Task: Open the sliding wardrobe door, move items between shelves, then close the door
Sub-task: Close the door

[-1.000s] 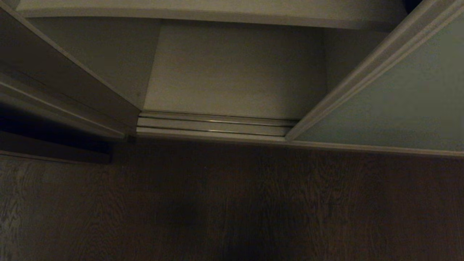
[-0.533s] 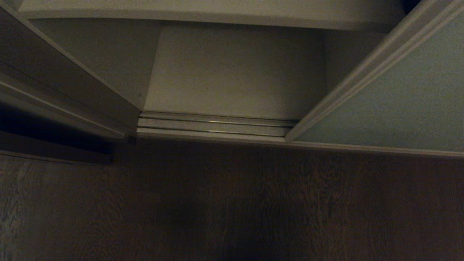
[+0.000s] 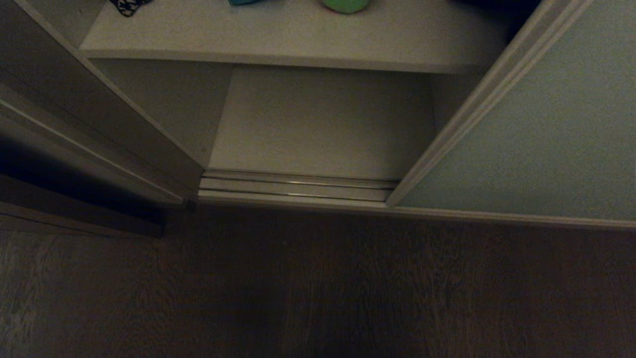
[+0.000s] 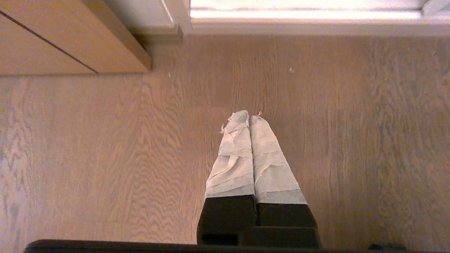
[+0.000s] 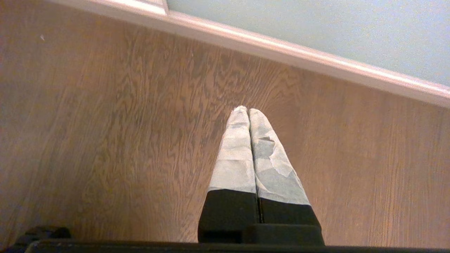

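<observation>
The head view takes in the open wardrobe: the sliding door (image 3: 536, 124), a matte grey-green panel in a slim pale frame, stands pushed to the right, at about three o'clock from the opening, its bottom edge on the ribbed metal floor rail (image 3: 298, 185). Neither arm shows there. At twelve o'clock a flat white shelf (image 3: 278, 44) carries the toys at its far edge — a rounded green toy (image 3: 345, 5) and, just to its left, a teal one (image 3: 243, 2), both cut off by the frame, with a black-and-white patterned scrap (image 3: 128, 6) toward eleven o'clock. Below the shelf lies the bare white bottom board (image 3: 323, 119) between plain side walls.

Only the wrist views show the claws. The left gripper (image 4: 249, 116) hangs over the wood-grain floor (image 4: 105, 158), its two tapered fingers (image 4: 232, 158) wrapped in creased pale tape, pressed together with nothing between them; a tan wooden plinth (image 4: 70, 42) lies toward ten o'clock of it. The right gripper (image 5: 248, 109) is likewise pinched closed and empty — ahead of it runs the door's pale bottom frame, with grey-green panel beyond.
</observation>
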Robot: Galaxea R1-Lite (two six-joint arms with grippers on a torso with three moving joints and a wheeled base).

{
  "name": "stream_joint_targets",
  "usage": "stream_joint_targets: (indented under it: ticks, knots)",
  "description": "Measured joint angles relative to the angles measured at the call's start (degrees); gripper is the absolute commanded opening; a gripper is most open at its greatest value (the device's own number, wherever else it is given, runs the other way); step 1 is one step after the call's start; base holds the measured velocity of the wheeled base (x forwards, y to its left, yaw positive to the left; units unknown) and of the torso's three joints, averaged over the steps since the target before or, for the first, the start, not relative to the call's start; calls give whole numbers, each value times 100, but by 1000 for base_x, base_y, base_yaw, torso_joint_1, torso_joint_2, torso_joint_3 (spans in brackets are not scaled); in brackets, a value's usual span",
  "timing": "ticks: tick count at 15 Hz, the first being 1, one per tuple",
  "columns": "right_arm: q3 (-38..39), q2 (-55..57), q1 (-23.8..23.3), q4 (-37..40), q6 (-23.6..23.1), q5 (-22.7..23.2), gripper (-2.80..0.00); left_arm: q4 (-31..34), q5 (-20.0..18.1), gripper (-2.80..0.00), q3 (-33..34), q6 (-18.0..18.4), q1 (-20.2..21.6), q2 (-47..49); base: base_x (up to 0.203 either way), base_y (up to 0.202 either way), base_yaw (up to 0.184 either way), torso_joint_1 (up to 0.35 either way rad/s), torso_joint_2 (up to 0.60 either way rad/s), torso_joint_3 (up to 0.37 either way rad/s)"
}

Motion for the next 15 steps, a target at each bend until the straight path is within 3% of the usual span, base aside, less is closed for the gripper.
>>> stream_joint_targets:
  ticks: [15]
  knots:
    - [0,2,0,2,2,-1,-280,11,4,-280,-11,-24,0,0,0,0,0,0,1,202]
